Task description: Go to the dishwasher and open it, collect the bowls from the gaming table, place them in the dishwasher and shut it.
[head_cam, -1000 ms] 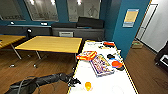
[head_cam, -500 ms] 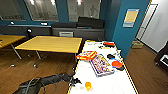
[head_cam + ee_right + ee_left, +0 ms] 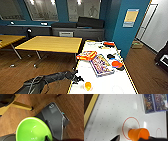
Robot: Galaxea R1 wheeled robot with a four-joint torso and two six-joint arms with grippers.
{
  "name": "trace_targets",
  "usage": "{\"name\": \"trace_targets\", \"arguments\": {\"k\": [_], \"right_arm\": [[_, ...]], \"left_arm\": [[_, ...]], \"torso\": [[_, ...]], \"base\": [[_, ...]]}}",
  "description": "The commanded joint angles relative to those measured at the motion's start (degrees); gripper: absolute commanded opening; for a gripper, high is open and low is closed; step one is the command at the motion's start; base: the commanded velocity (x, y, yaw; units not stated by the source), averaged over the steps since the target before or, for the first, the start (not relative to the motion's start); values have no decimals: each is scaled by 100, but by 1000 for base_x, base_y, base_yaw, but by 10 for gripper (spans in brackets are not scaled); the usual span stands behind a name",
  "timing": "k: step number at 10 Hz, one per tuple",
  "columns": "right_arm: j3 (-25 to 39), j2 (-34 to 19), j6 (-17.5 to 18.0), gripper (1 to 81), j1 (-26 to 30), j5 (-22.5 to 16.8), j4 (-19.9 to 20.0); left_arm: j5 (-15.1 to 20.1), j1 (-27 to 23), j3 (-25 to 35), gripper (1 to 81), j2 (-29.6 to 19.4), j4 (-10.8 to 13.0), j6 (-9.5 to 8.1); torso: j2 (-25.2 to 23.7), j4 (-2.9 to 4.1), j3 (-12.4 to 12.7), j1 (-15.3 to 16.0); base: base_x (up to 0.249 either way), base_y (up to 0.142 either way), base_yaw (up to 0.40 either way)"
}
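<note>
The gaming table (image 3: 105,80) stands directly ahead of the robot, with a white top and a yellow edge. The orange bowl (image 3: 87,85) sits on the near end of this top, close to the yellow edge, beside a red circle (image 3: 131,127) printed on the surface. The left gripper (image 3: 78,78) hangs over the table edge just beside the orange bowl; its fingers stand apart, both still short of the bowl, not closed on it. Farther along the table lie a flat game box (image 3: 102,65) and an orange-red box (image 3: 86,55). The right gripper (image 3: 48,138) holds a green bowl (image 3: 33,130) by its rim above the wooden floor (image 3: 15,112).
</note>
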Motion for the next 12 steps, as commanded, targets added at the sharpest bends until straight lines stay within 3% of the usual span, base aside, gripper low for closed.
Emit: {"name": "trace_targets", "arguments": {"k": [1,6,8,12], "right_arm": [[124,-248,6,10,75,-241,-143],[124,-230,6,10,84,-267,-152],[106,-212,6,10,84,-267,-152],[97,-204,6,10,120,-311,-143]], "left_arm": [[248,-843,51,811,187,96,-11],[248,-720,-371,811,583,210,-19],[319,-693,-740,811,741,202,-178],[327,-597,-925,811,873,307,-178]], "torso": [[0,0,0,0],[0,0,0,2],[0,0,0,2],[0,0,0,2]], "base": [[0,0,0],[0,0,0],[0,0,0],[0,0,0]]}}
